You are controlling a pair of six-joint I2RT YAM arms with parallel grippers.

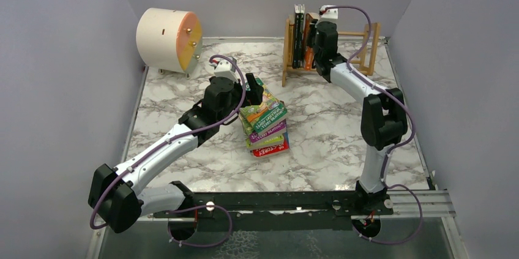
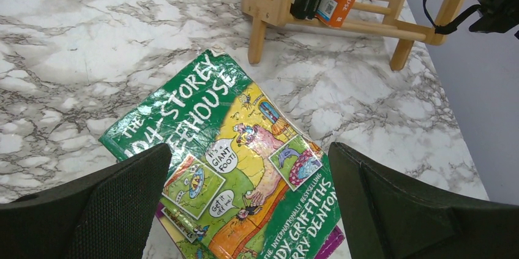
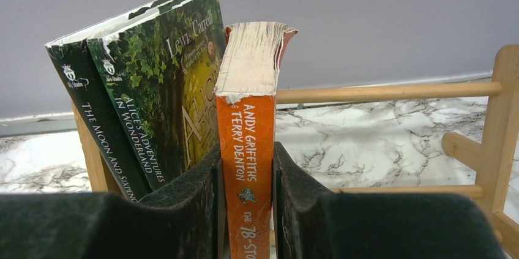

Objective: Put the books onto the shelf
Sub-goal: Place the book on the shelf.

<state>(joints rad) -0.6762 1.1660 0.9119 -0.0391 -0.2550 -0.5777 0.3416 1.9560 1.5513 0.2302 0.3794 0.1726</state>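
1. The right claw (image 3: 246, 161) is pinching the orange book (image 3: 251, 57) around the middle to upper part of its spine, one pad on each cover. This is likely so that the book is standing upright as it goes in beside its neighbours.
2. That book is sitting in the shelf (image 3: 379, 92), just beside two dark green books (image 3: 153, 93) that are leaning left against the end frame. The grip is probably holding it against toppling into the open space on the right.
3. Its spine is reading "Andy Griffiths & Terry Denton" and "The 78-Sto…", with the rest hidden between the pads. The neighbours are showing "Alice's Adventures in Wonderland", "Lewis Carroll" and "The Moon and Sixpence".
4. The left claw (image 2: 248, 167) is hanging spread wide over the stack of books (image 1: 267, 129) on the marble surface (image 1: 330, 130). It is gripping nothing and is seemingly lining up to straddle the top one.
5. The top green book (image 2: 196, 97) is lying flat, cover up. It is showing "…04-Storey …eehouse", a bubble saying "It's a giant foot!", and "The international bestselling Andy Griffiths Terry Denton".
6. The lower books are lying skewed, with titles too small to read.
7. The cream cylinder (image 1: 168, 40) is standing well apart at the far left and is seemingly playing no part.
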